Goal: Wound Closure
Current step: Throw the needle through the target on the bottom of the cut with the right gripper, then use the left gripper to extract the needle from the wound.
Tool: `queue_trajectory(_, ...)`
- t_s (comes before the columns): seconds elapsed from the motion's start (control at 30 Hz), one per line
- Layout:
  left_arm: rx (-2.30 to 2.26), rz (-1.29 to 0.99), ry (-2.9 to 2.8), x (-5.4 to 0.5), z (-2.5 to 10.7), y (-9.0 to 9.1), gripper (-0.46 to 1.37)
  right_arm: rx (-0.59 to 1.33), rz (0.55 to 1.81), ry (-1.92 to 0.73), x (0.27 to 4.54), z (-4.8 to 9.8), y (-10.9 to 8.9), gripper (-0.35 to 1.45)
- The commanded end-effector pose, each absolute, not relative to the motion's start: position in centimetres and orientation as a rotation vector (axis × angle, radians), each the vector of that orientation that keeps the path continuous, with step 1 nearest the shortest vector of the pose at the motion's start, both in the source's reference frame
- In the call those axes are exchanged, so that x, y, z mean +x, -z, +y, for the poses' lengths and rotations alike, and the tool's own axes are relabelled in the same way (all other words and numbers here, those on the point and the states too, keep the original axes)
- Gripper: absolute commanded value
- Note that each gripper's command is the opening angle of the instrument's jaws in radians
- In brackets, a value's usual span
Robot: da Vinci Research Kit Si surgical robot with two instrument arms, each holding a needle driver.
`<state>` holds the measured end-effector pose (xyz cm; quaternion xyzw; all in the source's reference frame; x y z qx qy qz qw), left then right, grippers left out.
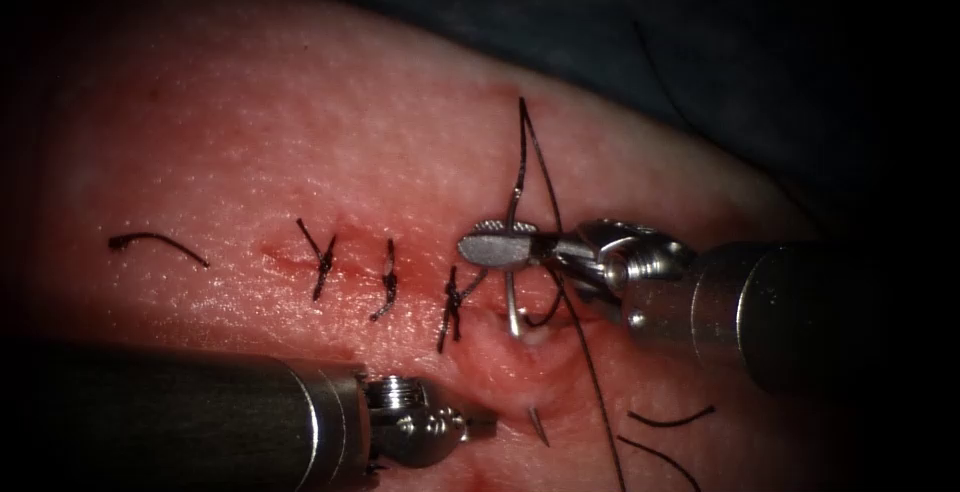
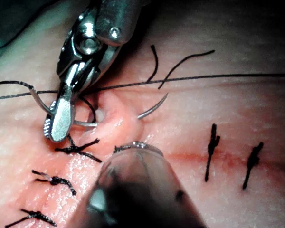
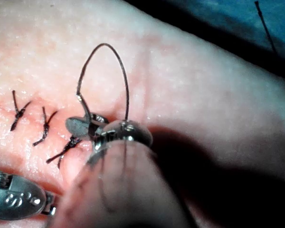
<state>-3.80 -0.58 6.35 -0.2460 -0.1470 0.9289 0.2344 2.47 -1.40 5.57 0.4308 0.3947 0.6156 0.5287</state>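
Nearest the endoscope we log the left arm's tool [image 1: 478, 424], entering at 8 o'clock and lying low over the tissue [image 1: 300, 142]; its jaws look closed together and hold nothing, the tip resting just short of the needle point.

Item, right arm's tool [image 1: 495, 248]: enters from 3 o'clock, jaws clamped on the needle [image 1: 514, 302] near its thread end, on the upper part of the curve. The left wrist view shows the same tool [image 2: 57, 121] pinching the needle's [image 2: 85, 123] shank.

Item, needle: in the tissue. We see it go down into a raised fold at the right end of the cut [image 1: 300, 252], at about 5 o'clock from the right tool's jaws. Its point [image 1: 538, 424] emerges again toward 6 o'clock, near the left tool's tip. In the left wrist view the emerging portion [image 2: 154, 107] curves free of the fold.

Item, thread [image 1: 590, 372]: runs from the needle's tail up toward 12 o'clock, bends, then trails down past the right tool toward 5 o'clock. The right wrist view shows it as a tall loop [image 3: 104, 52] above the right tool's jaws [image 3: 80, 126].

Item, three knotted stitches [image 1: 322, 257] along the cut, at 9 o'clock from the right tool.

Item, cut ends of thread: one [image 1: 158, 244] at far 9 o'clock on the tissue, two [image 1: 670, 420] at 5 o'clock.

Item, red fluid [image 1: 420, 282] staining the line of the cut between the stitches.
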Motion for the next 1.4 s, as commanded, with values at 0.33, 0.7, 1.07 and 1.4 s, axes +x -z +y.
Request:
queue_trajectory(0.33, -0.680, -0.415, -2.550, -3.74, -0.54, -6.31, -0.09, 1.015, 0.811, -1.471, 2.38, -1.46, -5.56, -0.35)
queue_trajectory(0.7, -0.681, -0.417, -2.551, -3.72, -0.53, -6.30, -0.07, 1.130, 0.756, -1.301, 2.32, -1.66, -5.54, -0.35)
queue_trajectory(1.07, -0.681, -0.417, -2.550, -3.72, -0.53, -6.30, -0.11, 1.100, 0.771, -1.392, 2.18, -1.62, -5.57, -0.35)
queue_trajectory(1.4, -0.685, -0.416, -2.562, -3.72, -0.54, -6.30, -0.12, 0.742, 1.047, -1.409, 1.98, -1.19, -5.82, 1.08)
